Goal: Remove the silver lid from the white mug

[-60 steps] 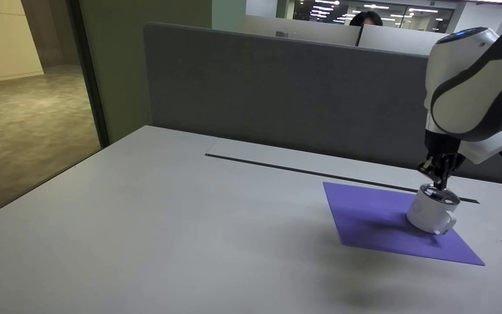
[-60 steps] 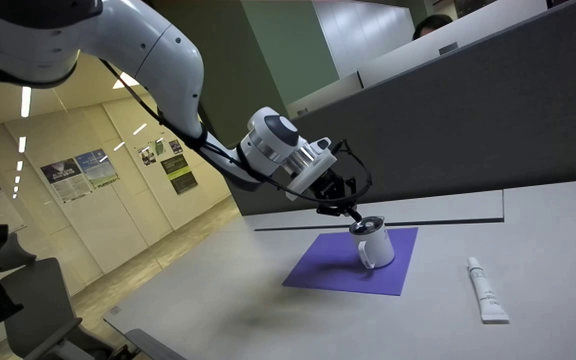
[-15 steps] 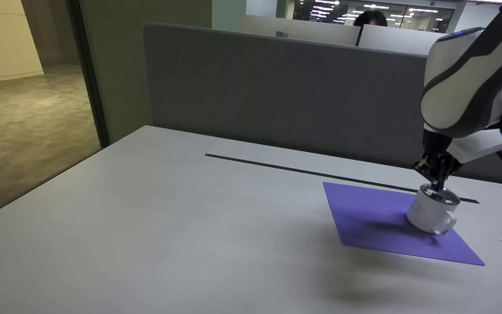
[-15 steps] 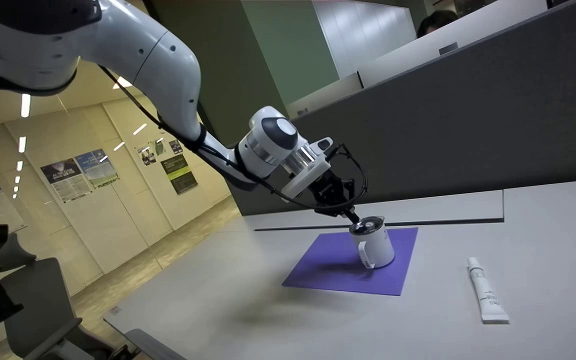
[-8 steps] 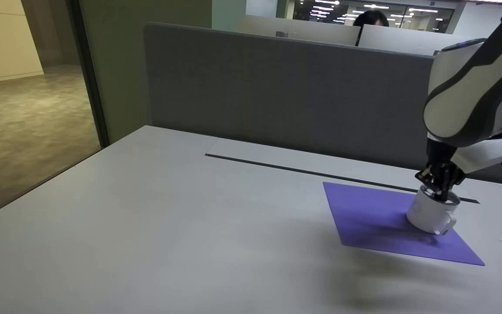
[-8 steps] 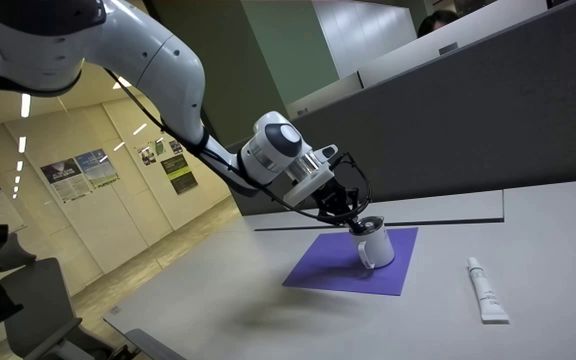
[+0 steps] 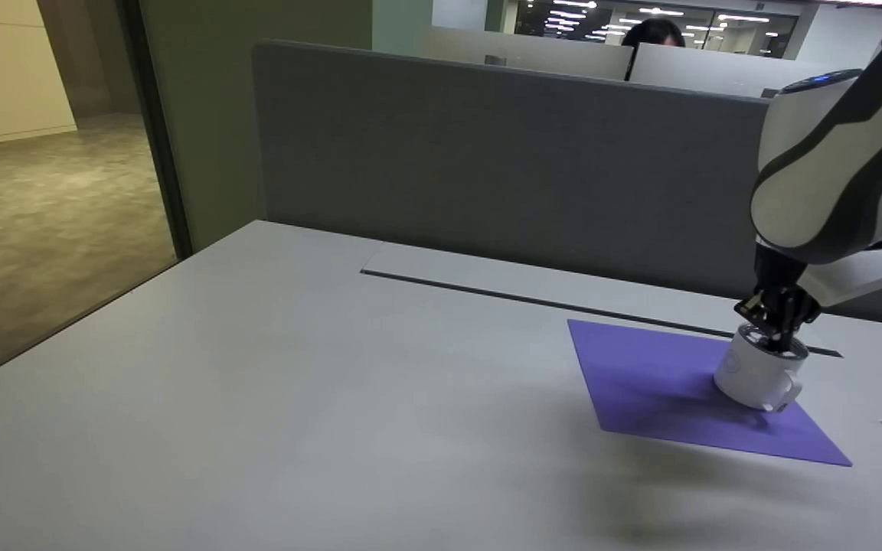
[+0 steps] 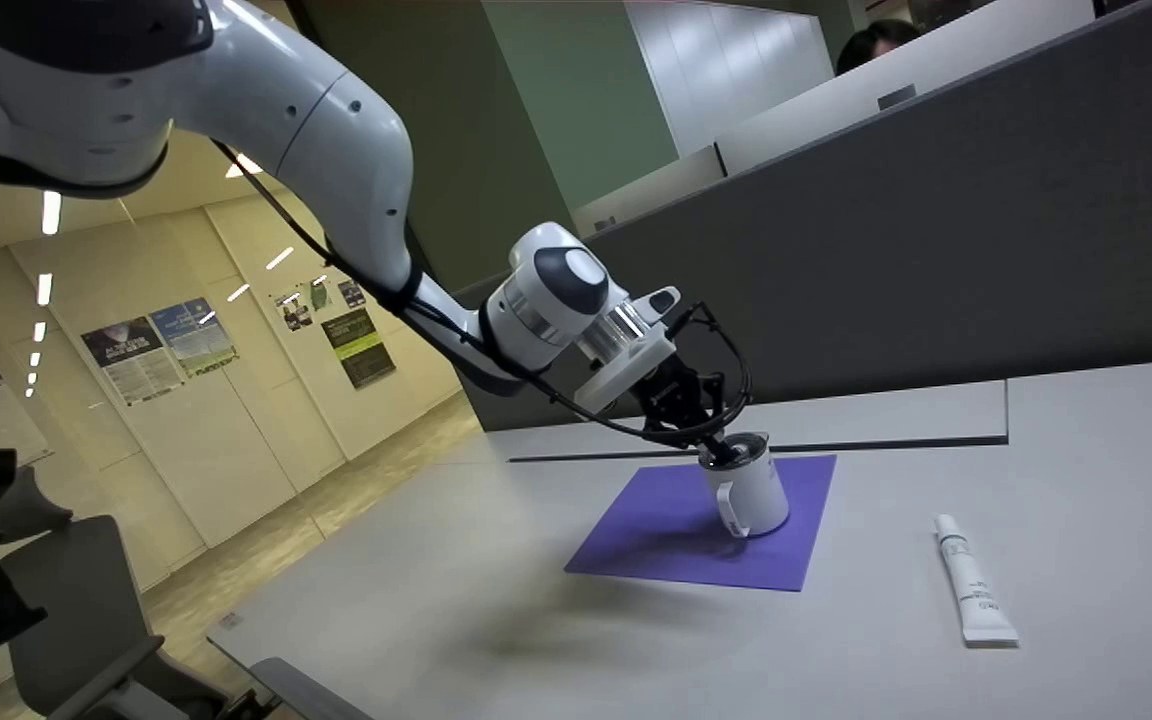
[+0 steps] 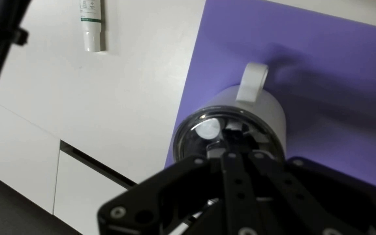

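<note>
The white mug (image 7: 751, 380) stands upright on the purple mat (image 7: 640, 375) in both exterior views (image 8: 758, 497). Its handle shows in the wrist view, where the mug (image 9: 271, 109) is seen from above. The shiny silver lid (image 9: 189, 140) sits on the mug's rim; it also shows in both exterior views (image 7: 753, 335) (image 8: 750, 446). My gripper (image 7: 779, 344) points down at the lid's top, its fingertips (image 9: 238, 138) together and seemingly touching it, also in an exterior view (image 8: 723, 453). The fingers hide part of the lid; whether they pinch any of it cannot be seen.
A white tube (image 8: 974, 585) lies on the white table beside the mat, also in the wrist view (image 9: 91, 27). A grey partition (image 7: 487, 168) stands along the table's back. A dark slot (image 7: 533, 300) runs along the table near it. A cable (image 8: 636, 430) loops beside the wrist.
Over the last second my gripper has moved down onto the lid, then shifted slightly to the right in both exterior views. The mug and lid have not visibly moved.
</note>
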`<state>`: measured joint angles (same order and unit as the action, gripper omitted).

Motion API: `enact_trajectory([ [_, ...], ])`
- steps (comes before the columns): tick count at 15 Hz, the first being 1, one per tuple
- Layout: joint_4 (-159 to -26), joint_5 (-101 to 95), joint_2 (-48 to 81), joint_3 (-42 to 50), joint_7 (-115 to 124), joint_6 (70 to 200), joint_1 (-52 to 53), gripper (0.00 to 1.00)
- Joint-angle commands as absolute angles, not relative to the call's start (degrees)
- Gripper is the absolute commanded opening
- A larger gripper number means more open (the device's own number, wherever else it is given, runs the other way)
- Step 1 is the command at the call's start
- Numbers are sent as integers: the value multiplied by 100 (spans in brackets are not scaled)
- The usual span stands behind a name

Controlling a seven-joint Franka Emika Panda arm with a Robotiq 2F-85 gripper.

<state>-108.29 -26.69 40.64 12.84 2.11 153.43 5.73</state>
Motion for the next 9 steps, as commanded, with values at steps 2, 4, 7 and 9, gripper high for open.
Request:
enact_trajectory([
  [2, -10712, -2736, 4179, 1540, 392, 15447, 674, 0],
  [4, -10772, -2533, 4040, 1350, 204, 15399, 518, 0],
  [7, -11096, -2272, 3277, 1159, -55, 15253, 391, 0],
  [9, -11221, -2072, 2787, 916, -461, 15082, 196, 0],
])
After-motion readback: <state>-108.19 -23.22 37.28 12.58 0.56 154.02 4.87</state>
